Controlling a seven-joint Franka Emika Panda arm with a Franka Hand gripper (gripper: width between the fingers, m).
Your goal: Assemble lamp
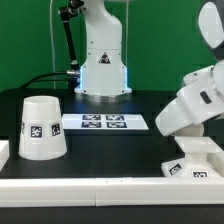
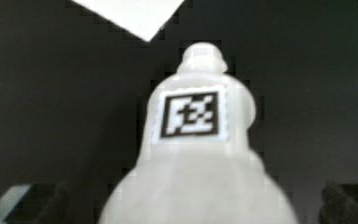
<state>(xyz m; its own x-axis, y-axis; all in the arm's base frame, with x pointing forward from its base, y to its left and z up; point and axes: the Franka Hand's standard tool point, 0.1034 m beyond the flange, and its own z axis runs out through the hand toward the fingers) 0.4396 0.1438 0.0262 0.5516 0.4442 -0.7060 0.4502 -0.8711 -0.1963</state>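
In the wrist view the white bulb point(image 2: 194, 150) fills the middle, its neck pointing away and a square tag on its body. My gripper point(image 2: 181, 208) is open: the dark fingers point(image 2: 23, 205) stand at either side of the bulb's wide end, with dark gaps between them and it. In the exterior view the gripper point(image 1: 188, 123) is low behind the blocky white base point(image 1: 190, 168) at the right, and the hand hides part of the bulb. The cone shade point(image 1: 42, 128) stands on the table at the left, wide end down.
The marker board point(image 1: 104, 122) lies flat in the middle of the black table, and a corner of it shows in the wrist view point(image 2: 149, 15). A white rail point(image 1: 90, 186) runs along the table's front edge. The arm's pedestal point(image 1: 103, 60) stands behind.
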